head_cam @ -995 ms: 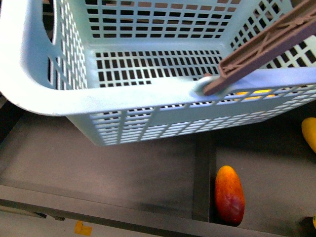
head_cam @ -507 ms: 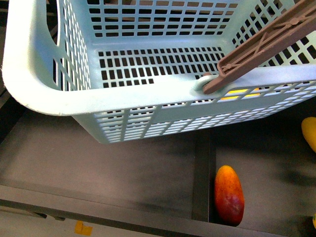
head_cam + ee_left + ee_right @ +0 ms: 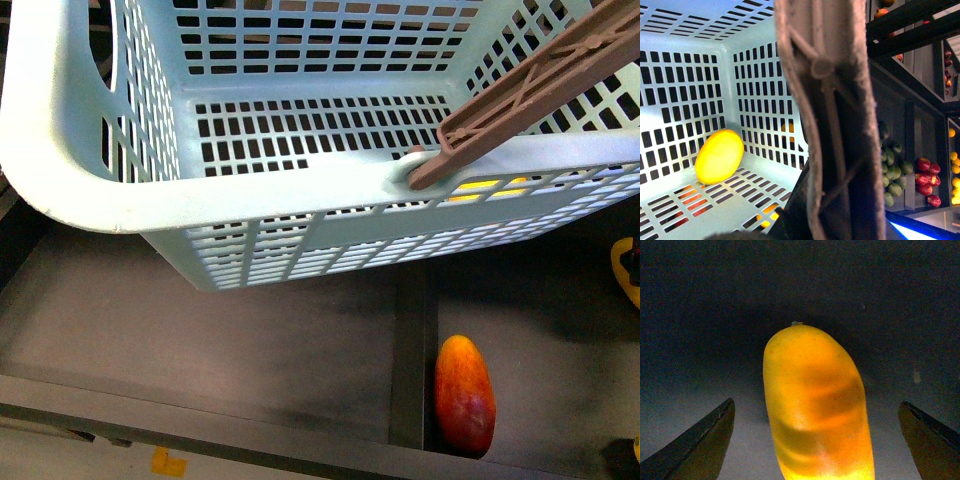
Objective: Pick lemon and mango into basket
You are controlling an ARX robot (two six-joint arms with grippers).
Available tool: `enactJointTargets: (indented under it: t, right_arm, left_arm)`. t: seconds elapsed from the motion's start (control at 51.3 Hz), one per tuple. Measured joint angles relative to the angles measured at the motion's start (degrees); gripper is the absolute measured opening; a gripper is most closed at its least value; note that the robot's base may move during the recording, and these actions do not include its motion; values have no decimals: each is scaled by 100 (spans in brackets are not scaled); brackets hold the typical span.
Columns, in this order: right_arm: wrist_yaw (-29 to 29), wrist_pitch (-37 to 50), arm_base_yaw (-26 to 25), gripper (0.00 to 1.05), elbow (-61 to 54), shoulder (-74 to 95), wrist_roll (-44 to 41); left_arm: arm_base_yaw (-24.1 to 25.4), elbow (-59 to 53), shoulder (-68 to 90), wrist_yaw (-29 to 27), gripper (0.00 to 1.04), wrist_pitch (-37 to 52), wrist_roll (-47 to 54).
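The pale turquoise basket [image 3: 250, 200] hangs high in the front view, filling its upper part. My left gripper [image 3: 815, 220] is shut on its brown handle [image 3: 832, 125], which also crosses the front view [image 3: 530, 90]. The bright yellow lemon [image 3: 719, 156] lies on the basket's slotted floor and shows as yellow through the slots [image 3: 482, 188]. The yellow-orange mango [image 3: 815, 405] lies on a dark shelf, cut off at the right edge of the front view [image 3: 622, 282]. My right gripper [image 3: 815, 450] is open, one dark finger [image 3: 700, 440] on each side of the mango, not touching it.
A bigger red-and-orange fruit [image 3: 465, 395] lies in the near shelf compartment beside a dark divider [image 3: 410, 360]. Beyond the basket, shelves hold green fruits [image 3: 892, 172] and red apples [image 3: 927, 182]. The shelf's front edge [image 3: 200, 425] runs below.
The basket hangs in much the same place. A dark shape has come in over the mango at the right edge of the front view.
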Motion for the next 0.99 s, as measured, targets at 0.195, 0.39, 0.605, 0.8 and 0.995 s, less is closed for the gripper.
enactJointTargets:
  t: [0.195, 0.39, 0.605, 0.8, 0.995]
  right_arm:
    - [107, -83, 9, 96, 208, 282, 127]
    - [140, -129, 13, 96, 297, 396, 151]
    - [205, -195, 24, 76, 356, 452, 177]
    - [251, -205, 22, 61, 358, 459, 238]
    - [164, -52, -26, 58, 190, 380, 302]
  left_arm:
    - [0, 0, 0, 4, 5, 0, 0]
    - [0, 0, 0, -7, 5, 0, 2]
    - [0, -2, 0, -2, 5, 0, 0]
    - [0, 0, 0, -2, 5, 0, 0]
    - [0, 0, 0, -4, 5, 0, 0]
